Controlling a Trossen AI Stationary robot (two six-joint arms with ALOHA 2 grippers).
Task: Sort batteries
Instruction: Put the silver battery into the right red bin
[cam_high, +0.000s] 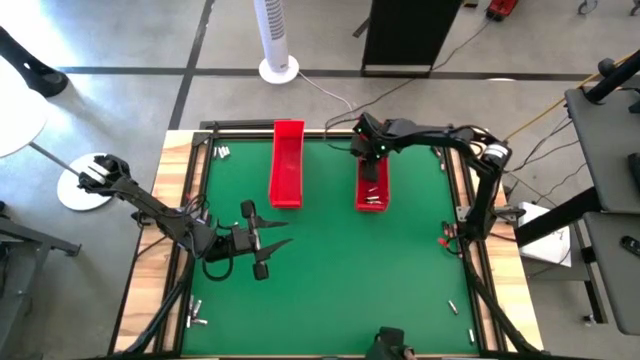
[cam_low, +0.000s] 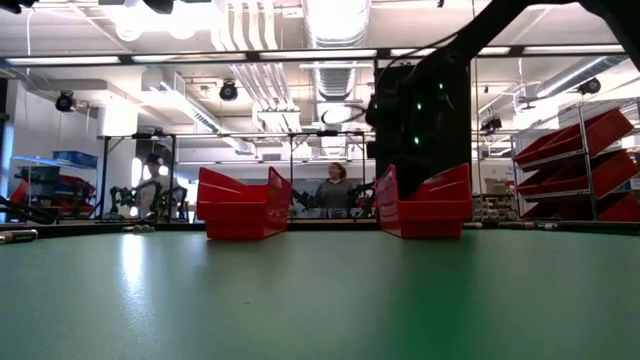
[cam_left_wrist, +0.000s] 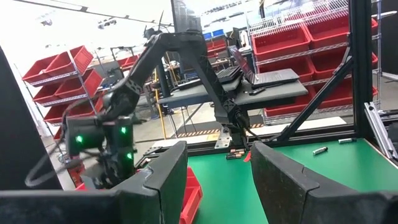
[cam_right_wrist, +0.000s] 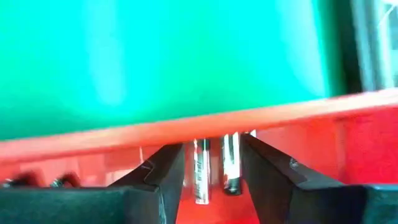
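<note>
My right gripper (cam_high: 370, 158) hung over the right tray (cam_high: 373, 192), upper centre-right of the high view, its fingers (cam_right_wrist: 163, 180) parted with nothing pinched between them. Below the gap, two batteries (cam_right_wrist: 214, 167) lay in that tray. More batteries (cam_high: 374, 200) rested at the tray's near end. My left gripper (cam_high: 272, 246) waited lower left over the mat (cam_high: 340, 270), fingers spread and empty. The left tray (cam_high: 287, 165) sat beside the right one. Loose batteries (cam_high: 221, 152) lay at the mat's upper-left corner.
</note>
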